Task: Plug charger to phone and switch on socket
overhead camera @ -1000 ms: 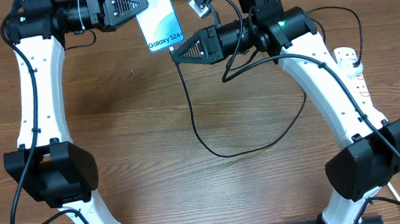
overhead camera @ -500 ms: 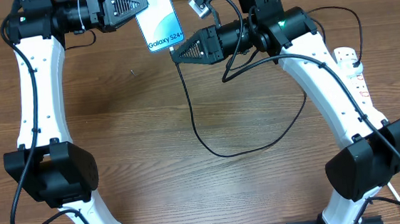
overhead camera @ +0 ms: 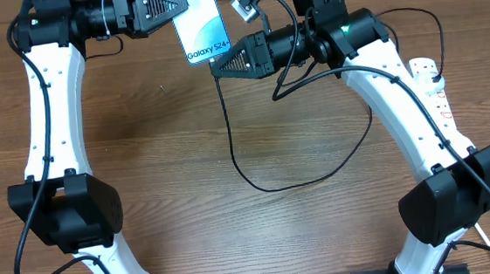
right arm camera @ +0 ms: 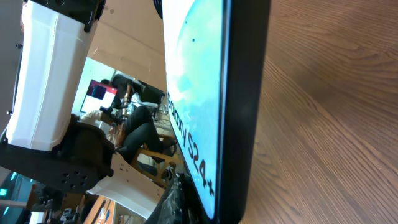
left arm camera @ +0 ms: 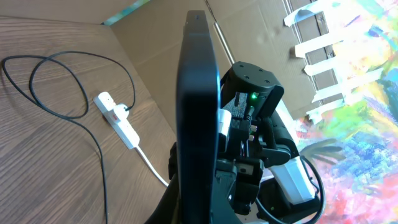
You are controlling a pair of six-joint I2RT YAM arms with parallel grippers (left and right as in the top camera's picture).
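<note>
Left claw point(overhead camera: 184, 3) was clamped on phone point(overhead camera: 202, 25), raised near table point(overhead camera: 167, 143) far edge | right claw point(overhead camera: 217, 67) pinched charger point(overhead camera: 236, 151) tip below phone | judged: phone rigid, slick, hold by its sides; cable limp, grip at connector | socket point(overhead camera: 435, 87) lay at right edge

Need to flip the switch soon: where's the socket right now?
In the overhead view, the socket lies along the table's right edge, just outboard of the right arm.

The left arm point(overhead camera: 50, 108) stretches away from its base, and its wrist turns right. The left gripper point(overhead camera: 184, 2) is clamped on the phone point(overhead camera: 206, 26). The right arm point(overhead camera: 410, 115) bends left at the elbow. The right gripper point(overhead camera: 216, 67) points left, pinching the charger point(overhead camera: 226, 112) end.
</note>
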